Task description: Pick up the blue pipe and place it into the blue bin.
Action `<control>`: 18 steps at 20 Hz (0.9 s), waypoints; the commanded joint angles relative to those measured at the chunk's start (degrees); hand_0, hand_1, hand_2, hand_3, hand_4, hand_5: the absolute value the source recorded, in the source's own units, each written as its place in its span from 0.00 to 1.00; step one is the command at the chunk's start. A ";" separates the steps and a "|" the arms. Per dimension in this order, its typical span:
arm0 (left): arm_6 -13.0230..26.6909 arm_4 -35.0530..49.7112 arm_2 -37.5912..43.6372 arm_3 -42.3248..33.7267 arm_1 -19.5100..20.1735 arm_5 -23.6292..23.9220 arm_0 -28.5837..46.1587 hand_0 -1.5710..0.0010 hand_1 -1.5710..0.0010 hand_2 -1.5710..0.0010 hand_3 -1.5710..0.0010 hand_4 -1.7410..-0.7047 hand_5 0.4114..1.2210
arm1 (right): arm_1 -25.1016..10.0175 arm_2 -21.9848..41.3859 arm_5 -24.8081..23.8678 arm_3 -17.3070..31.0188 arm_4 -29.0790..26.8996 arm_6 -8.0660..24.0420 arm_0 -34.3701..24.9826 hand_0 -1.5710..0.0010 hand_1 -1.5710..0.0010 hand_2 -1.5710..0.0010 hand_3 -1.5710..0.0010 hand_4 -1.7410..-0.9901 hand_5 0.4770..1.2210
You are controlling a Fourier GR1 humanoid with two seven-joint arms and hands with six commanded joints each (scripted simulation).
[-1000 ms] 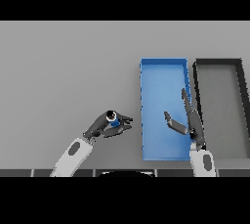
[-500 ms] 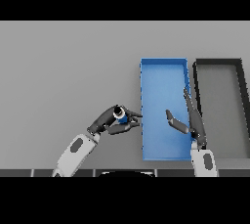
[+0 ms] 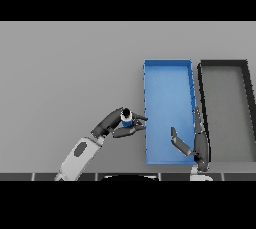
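The blue pipe (image 3: 127, 120) is held in the left hand (image 3: 117, 124), fingers and thumb curled round it. Only a short blue section with a dark top end is seen between the fingers; the rest is covered by the hand. Pipe and hand are located over the grey table (image 3: 70, 73), just beside the left wall of the blue bin (image 3: 167, 70), near its lower half. The fingertips are seen reaching up to the bin's left edge; whether they touch it cannot be told. The pipe is outside the bin, not yet over its floor. Whether the pipe is lifted clear of the table cannot be told from this view.

The left arm is seen entering from the lower edge, angled up and to the right toward the bin.

The right hand (image 3: 192, 143) is positioned at the lower right corner of the blue bin, partly over its floor and right wall. Its fingers are straight and spread, thumb angled out to the left; nothing is held.

A black bin (image 3: 222, 64) is set just to the right of the blue bin, long sides parallel, a narrow gap between them. Both bins are shown with nothing inside.
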 commanded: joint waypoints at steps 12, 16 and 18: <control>0.97 -1.28 1.21 -1.01 -1.80 -2.83 0.87 0.00 0.00 0.00 0.00 0.26 1.00 | -8.68 2.81 21.18 -12.89 -24.29 19.92 -11.46 1.00 0.99 0.93 1.00 0.65 0.11; 1.45 -2.37 1.67 -0.89 -2.48 -3.25 0.55 0.00 0.00 0.00 0.00 0.26 1.00 | -11.16 5.60 23.48 -12.61 -24.76 27.65 -22.45 1.00 1.00 0.96 1.00 0.60 0.11; 1.05 -2.96 2.28 -0.22 -2.28 -3.78 0.61 0.00 0.00 0.00 0.00 0.26 1.00 | -10.29 7.96 24.03 -11.41 -24.65 29.54 -27.66 1.00 1.00 0.97 1.00 0.59 0.11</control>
